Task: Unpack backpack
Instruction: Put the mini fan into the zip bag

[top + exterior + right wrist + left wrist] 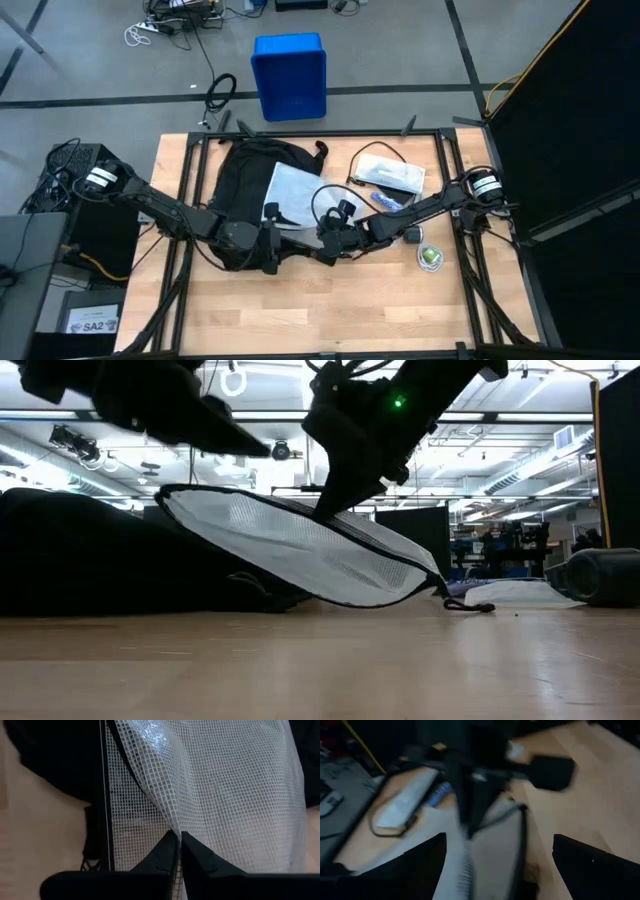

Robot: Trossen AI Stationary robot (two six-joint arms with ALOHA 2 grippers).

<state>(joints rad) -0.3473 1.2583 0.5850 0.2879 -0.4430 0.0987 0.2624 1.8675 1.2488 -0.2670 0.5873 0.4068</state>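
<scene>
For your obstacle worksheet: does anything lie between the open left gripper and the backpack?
Yes. A white mesh pouch, pinched by the right gripper, lies over the backpack beside the left gripper.

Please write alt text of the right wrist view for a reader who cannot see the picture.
The right pincer is shut on a fold of a white mesh pouch, which fills most of the view. The black backpack lies behind it on the wooden table.
</scene>
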